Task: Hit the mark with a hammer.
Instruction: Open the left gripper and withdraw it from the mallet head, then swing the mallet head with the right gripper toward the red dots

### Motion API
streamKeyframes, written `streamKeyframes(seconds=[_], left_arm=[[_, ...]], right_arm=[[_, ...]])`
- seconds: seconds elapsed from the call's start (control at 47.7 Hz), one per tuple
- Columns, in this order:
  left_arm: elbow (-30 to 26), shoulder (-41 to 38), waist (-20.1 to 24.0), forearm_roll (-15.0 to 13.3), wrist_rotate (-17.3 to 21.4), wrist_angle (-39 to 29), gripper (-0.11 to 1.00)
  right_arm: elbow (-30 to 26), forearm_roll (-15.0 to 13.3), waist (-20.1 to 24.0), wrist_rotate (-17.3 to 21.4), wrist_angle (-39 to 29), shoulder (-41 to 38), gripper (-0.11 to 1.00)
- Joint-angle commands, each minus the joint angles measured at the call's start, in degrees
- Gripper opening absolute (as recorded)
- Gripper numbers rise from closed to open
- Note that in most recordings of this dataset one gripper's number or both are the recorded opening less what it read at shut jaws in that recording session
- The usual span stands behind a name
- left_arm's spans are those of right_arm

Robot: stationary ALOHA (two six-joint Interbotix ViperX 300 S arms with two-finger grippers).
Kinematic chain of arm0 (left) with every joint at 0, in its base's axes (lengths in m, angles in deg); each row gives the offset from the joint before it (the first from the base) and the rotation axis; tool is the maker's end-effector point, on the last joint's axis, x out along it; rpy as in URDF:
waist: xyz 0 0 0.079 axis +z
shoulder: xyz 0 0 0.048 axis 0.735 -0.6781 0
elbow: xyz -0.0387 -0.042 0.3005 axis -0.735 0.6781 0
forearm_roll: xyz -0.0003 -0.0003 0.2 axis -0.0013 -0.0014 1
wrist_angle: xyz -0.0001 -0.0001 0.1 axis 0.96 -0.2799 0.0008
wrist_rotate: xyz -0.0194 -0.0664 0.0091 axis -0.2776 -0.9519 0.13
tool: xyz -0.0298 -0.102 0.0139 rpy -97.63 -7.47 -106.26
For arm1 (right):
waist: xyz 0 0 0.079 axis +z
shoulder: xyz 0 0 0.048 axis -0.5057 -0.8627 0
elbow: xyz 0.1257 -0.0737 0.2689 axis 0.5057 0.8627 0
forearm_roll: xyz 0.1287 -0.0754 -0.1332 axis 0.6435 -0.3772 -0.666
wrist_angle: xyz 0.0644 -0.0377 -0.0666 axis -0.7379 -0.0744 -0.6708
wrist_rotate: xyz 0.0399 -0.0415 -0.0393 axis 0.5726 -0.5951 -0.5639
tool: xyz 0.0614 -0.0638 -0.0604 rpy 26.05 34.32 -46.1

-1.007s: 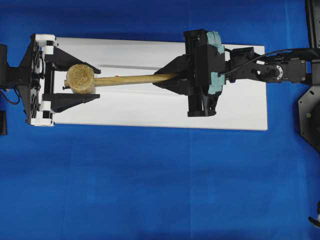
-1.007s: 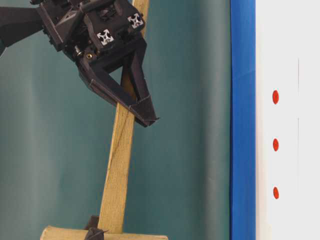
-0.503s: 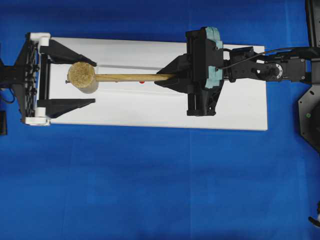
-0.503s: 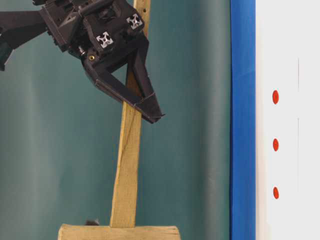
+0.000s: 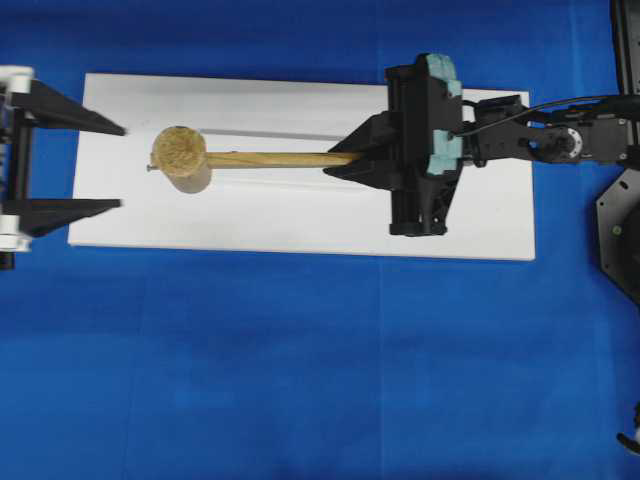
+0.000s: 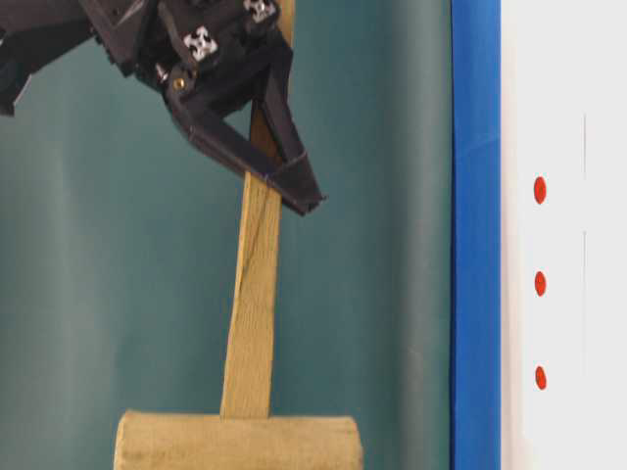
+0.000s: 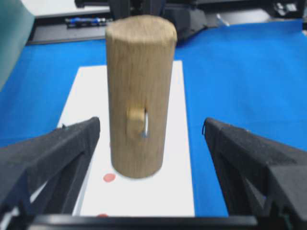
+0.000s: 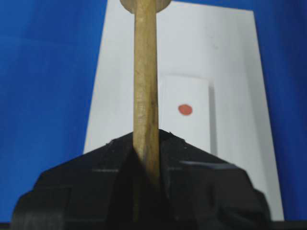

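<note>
My right pincer is clamped shut on the far end of the hammer handle, and in my right wrist view the squared shaft runs straight out from between the pads with a red dot showing just to its side on the white strip. My judgement is that the step in hand is the swing itself, and to do it well I should keep the grip tight so the long handle cannot twist, line the head over the mark, the middle dot of the three, and bring it down by tipping the wrist rather than sweeping sideways. From overhead the handle covers the row of dots, so I cannot tell how exactly the head lines up with the middle one; the table-level view shows the head held well off the white board on the blue desk. My right arm reaches in from the right, wrist rolled, handle level along the board. Farthest out, my left pincer stands wide open and empty at the board's left end, its fingers apart from the head on either side.
</note>
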Motion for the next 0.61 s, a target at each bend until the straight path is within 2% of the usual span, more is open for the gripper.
streamKeyframes(seconds=[0.0,0.147,0.315,0.587], left_arm=[[0.0,3.4,0.0,-0.1,0.0,-3.3,0.86],[0.7,9.0,0.0,-0.1,-0.1,-8.7,0.86],[1.0,11.5,0.0,0.0,0.0,-12.8,0.86],[1.2,11.3,0.0,0.0,0.0,-13.1,0.86]], right_arm=[[-0.1,0.4,-0.1,0.2,0.3,2.5,0.02],[1.4,1.0,0.0,0.2,-0.6,3.7,0.02],[2.7,1.1,-0.1,0.2,-2.4,4.7,0.02],[4.0,1.1,-0.1,0.2,-2.3,5.1,0.02]])
